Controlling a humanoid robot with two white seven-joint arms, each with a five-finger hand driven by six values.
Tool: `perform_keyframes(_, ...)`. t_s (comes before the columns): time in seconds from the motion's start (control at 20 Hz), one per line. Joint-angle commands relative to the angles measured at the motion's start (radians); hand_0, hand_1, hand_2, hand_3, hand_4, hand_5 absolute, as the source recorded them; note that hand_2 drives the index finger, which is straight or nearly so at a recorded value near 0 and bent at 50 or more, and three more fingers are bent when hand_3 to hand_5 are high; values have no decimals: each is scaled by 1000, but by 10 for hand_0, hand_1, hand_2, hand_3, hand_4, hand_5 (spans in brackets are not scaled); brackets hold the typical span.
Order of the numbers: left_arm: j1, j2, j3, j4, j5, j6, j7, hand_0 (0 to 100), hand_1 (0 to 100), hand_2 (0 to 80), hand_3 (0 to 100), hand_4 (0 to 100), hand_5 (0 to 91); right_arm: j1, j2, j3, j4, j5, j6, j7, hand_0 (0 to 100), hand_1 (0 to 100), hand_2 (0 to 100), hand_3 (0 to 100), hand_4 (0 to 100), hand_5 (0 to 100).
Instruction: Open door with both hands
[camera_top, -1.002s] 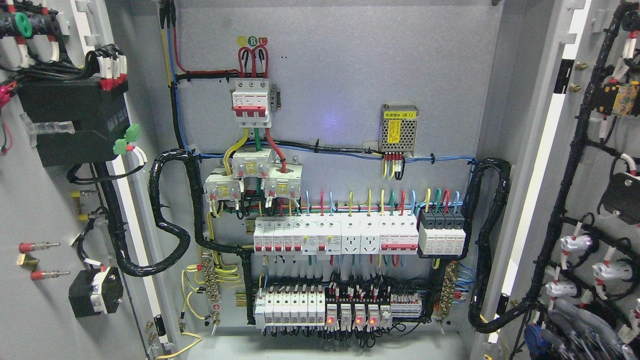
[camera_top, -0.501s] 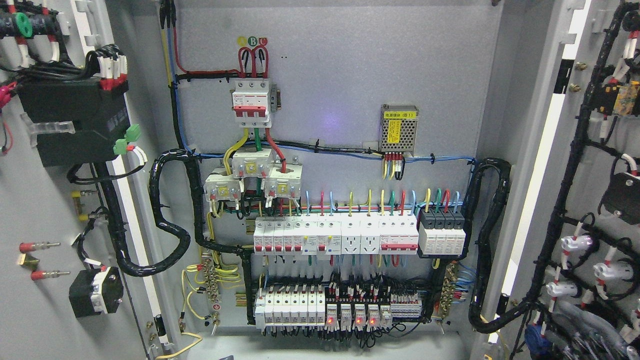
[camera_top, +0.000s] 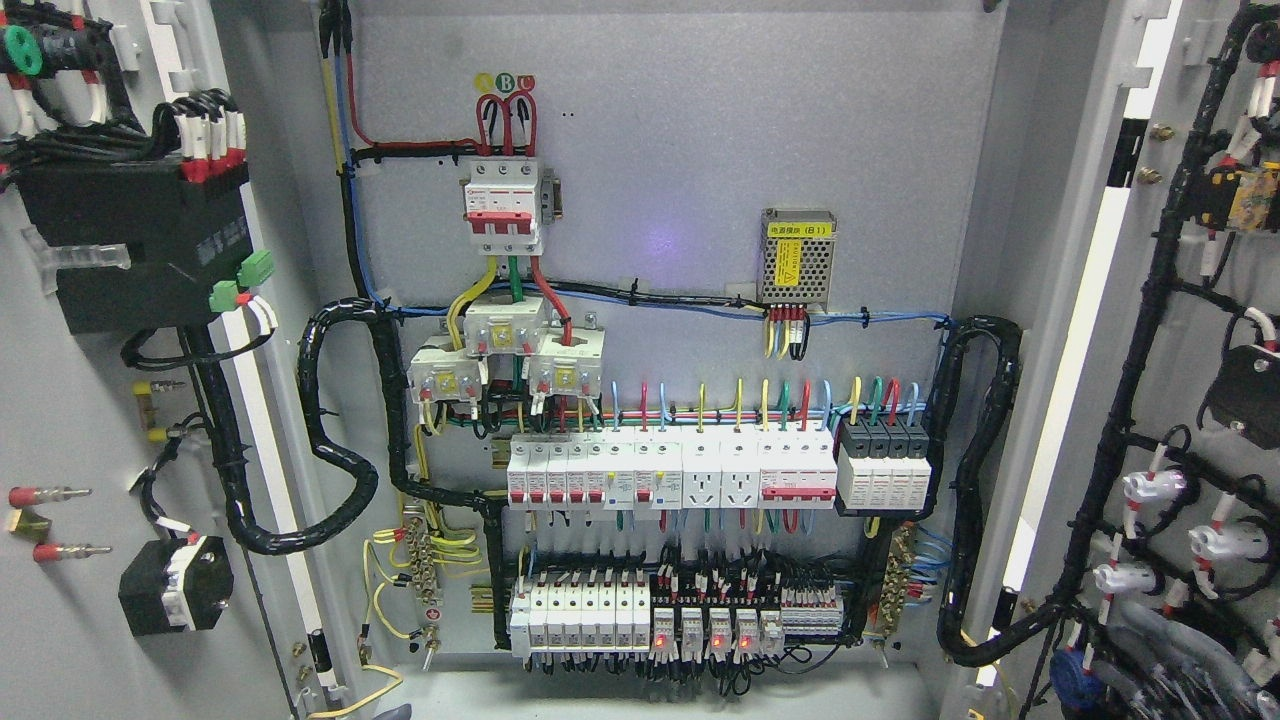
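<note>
The left hand, if that is what it is, shows only as a grey sliver (camera_top: 388, 712) at the bottom edge, left of the middle. I cannot tell whether it is released, clenched or holding anything. The right hand is in sight at the lower right, by the right door.

The cabinet's left door (camera_top: 60, 680) and right door (camera_top: 1200, 300) both stand swung wide, one at each side of the opening. Each stands upright, long axis vertical, with its wired inner face turned towards us and its free edge beyond the frame.

Between them the back panel (camera_top: 700, 150) is fully exposed: the row of circuit breakers (camera_top: 670, 485), the small power supply (camera_top: 797, 257) above it, and black cable looms (camera_top: 340, 470) looping across to each door.

To my eye the opening is as good as done. What remains, I'd guess, is a last outward push or simply letting go, keeping clear of the wiring on the doors' inner faces.
</note>
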Motion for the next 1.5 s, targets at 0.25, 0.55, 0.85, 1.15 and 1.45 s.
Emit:
perform_keyframes(0.25, 60, 26, 136, 2, 83, -12, -1, 0, 0, 0, 0, 0, 0, 14, 6, -43, 22, -4, 1, -5, 0, 0, 0, 0, 0, 0)
perform_keyframes(0.55, 77, 39, 193, 10, 129, -22, -1, 0, 0, 0, 0, 0, 0, 18, 6, -68, 65, -34, 1, -5, 0, 0, 0, 0, 0, 0)
perform_keyframes(0.85, 101, 66, 264, 42, 198, -21, -5, 0, 0, 0, 0, 0, 0, 33, 3, -100, 74, -106, 3, 5, 0, 0, 0, 0, 0, 0)
perform_keyframes(1.15, 103, 105, 316, 93, 282, -21, -5, 0, 0, 0, 0, 0, 0, 50, 3, -123, 88, -146, 4, 69, 0, 0, 0, 0, 0, 0)
perform_keyframes(1.45, 103, 114, 351, 127, 345, -22, -5, 0, 0, 0, 0, 0, 0, 50, 0, -146, 112, -191, 4, 69, 0, 0, 0, 0, 0, 0)
